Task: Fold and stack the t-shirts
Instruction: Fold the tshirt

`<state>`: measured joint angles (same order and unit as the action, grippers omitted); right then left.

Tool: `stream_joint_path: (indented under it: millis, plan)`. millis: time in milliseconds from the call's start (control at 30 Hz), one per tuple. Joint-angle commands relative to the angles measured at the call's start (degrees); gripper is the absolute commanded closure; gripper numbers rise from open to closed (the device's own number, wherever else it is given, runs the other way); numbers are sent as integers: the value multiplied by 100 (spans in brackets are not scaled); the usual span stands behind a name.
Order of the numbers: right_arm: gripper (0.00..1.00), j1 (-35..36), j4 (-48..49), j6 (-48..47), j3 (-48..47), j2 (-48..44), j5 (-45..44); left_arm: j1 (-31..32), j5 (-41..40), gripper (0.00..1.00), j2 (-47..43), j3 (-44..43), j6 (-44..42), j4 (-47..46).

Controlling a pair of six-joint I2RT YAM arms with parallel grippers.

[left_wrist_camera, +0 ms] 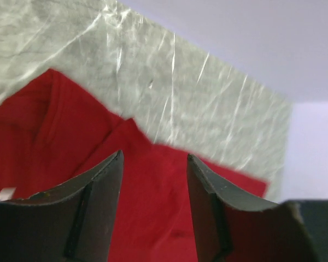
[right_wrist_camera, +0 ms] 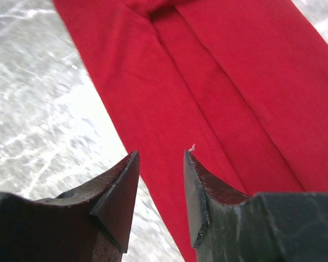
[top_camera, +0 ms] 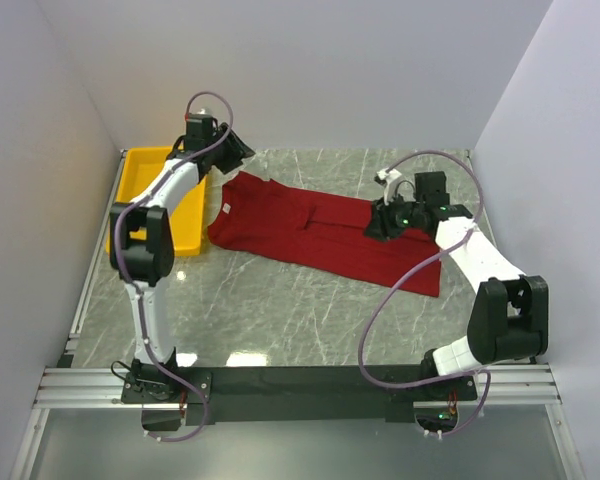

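A dark red t-shirt [top_camera: 320, 238] lies on the marble table, folded lengthwise into a long band running from upper left to lower right. Its white neck label [top_camera: 223, 208] shows at the left end. My left gripper [top_camera: 238, 150] hovers above the shirt's upper left end, open, with nothing between its fingers; the left wrist view looks down on red cloth [left_wrist_camera: 153, 207] through the gap. My right gripper [top_camera: 377, 226] hangs over the shirt's right part, open and empty, with the cloth's long edge [right_wrist_camera: 169, 109] passing under its tips.
A yellow plastic tray [top_camera: 148, 196] stands at the left, touching the shirt's left end region. White walls close the table on three sides. Grey marble table [top_camera: 280, 310] lies bare between the shirt and the arm bases.
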<state>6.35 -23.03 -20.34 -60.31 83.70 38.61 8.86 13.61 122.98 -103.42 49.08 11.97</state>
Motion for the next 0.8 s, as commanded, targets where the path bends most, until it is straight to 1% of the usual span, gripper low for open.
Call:
stream_joint_path:
  millis: [0,100,133,167,200,267,300,367,400,633,767]
  plan:
    - [54,-353,-464,-365,-95,-231,-29,221,-278,44,-1141,670,-1687,665]
    - [52,-696,-877,-655,11,-302,-134,405,-744,42,-1749,1418,-2200,877]
    - [51,-827,-975,-760,81,-345,-169,449,-867,41,-2134,1934,-2418,912]
    - [51,-1020,-1063,-805,133,-381,-204,537,-1156,39,-2320,2165,-2508,956]
    - [51,-1109,-1255,-857,169,-398,-240,572,-1289,38,-2618,2577,-2639,1026]
    - [50,-1398,-1432,-1024,300,-486,-240,643,-1378,37,-2857,2948,-2754,1045]
    - [50,-1487,-1520,-1094,353,-512,-249,652,-1691,36,-3006,3228,-2876,1018]
    - [50,-1671,-1599,-1183,538,-609,-328,678,-1852,36,-3034,3398,-3035,974]
    - [50,-1716,-1669,-1270,634,-635,-363,687,-2027,36,-2938,3398,-3184,1018]
    - [50,-2041,-1855,-1543,933,-697,-582,792,-2476,37,-2490,3407,-3607,1159]
    - [50,-2217,-1890,-1675,1039,-636,-653,792,-2530,38,-2226,3267,-3748,1229]
